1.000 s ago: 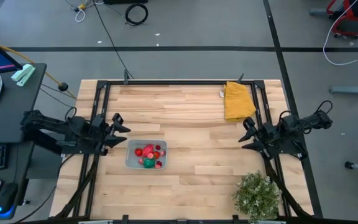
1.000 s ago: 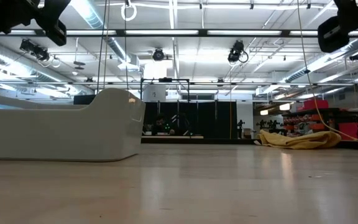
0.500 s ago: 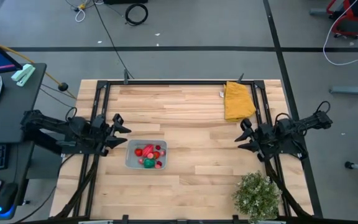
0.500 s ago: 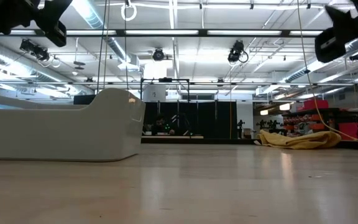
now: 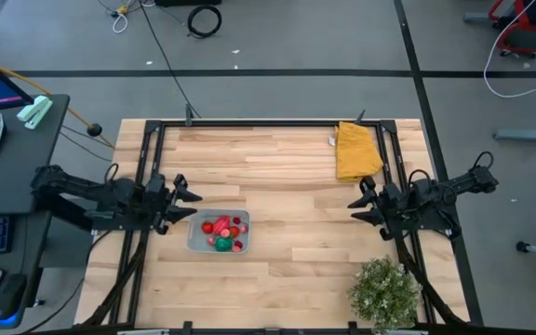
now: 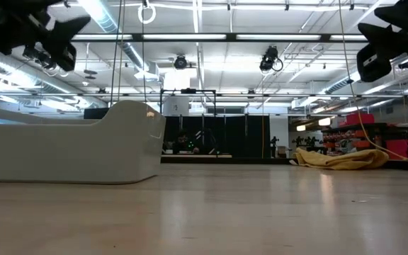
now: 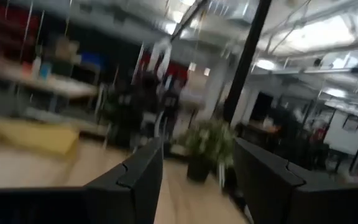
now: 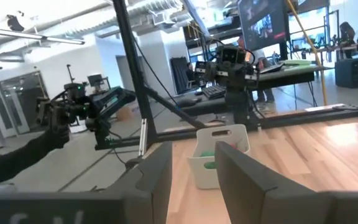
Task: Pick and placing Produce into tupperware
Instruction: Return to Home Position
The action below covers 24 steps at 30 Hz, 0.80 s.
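Both hands have edged inward over the bench (image 5: 287,195) since a second ago: the left hand (image 5: 185,196) a little toward the middle from the left rail, the right hand (image 5: 355,201) a little toward the middle from the right rail. Nothing on the bench has shifted.

In the high view, the left hand's fingers are spread and hold nothing. Its own wrist view shows the same gap, though that picture is blurred. The tupperware (image 5: 194,245) lies on the bench just beside this hand, by the container's far left corner. In the low view the hand hangs up high, clear of the container's rim and not touching it. The produce (image 5: 223,226) is gathered inside the tupperware, red and pink pieces with one green piece (image 5: 223,244) near its front edge.

The right hand's fingers are likewise spread and empty. It is held near the right rail, well apart from the tupperware, which sits across the bench and shows between its fingers in the right wrist view. A yellow cloth (image 5: 357,152) lies at the far right corner, and a bushy green plant (image 5: 382,293) stands at the near right corner, the right hand between them.
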Tool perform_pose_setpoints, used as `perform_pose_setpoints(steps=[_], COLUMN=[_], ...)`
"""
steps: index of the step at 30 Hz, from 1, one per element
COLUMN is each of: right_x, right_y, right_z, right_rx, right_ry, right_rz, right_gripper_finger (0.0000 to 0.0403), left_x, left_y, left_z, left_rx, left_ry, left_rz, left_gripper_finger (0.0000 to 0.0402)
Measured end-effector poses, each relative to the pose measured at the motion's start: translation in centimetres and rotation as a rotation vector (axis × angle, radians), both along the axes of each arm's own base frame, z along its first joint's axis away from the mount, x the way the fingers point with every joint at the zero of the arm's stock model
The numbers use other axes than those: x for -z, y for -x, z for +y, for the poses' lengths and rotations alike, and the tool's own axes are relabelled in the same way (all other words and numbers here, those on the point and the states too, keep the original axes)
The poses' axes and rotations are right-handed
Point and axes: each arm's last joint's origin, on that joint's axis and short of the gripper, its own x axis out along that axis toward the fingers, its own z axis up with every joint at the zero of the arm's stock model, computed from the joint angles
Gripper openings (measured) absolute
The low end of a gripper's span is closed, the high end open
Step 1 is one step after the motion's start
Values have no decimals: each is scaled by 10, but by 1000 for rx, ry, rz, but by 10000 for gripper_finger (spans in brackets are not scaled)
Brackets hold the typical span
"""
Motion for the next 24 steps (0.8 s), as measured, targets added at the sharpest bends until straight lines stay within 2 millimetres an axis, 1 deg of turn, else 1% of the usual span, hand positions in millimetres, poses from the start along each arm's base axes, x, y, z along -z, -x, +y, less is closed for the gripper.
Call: perform_pose_setpoints(steps=[6, 11, 17, 24], right_x=[4, 12, 12, 13], right_y=[-1, -1, -1, -1], right_z=[0, 0, 1, 1], right_rx=[-1, -4, -9, -9], right_ry=[10, 27, 16, 17], right_rz=[37, 121, 128, 130], right_gripper_finger=[130, 130, 130, 130], left_x=[25, 37, 40, 40], left_y=[-4, -4, -3, -3], left_z=[-1, -1, -1, -1], left_rx=[15, 16, 13, 13], left_ry=[45, 95, 88, 88], left_rz=[266, 391, 424, 423], left_gripper_finger=[192, 192, 197, 189])
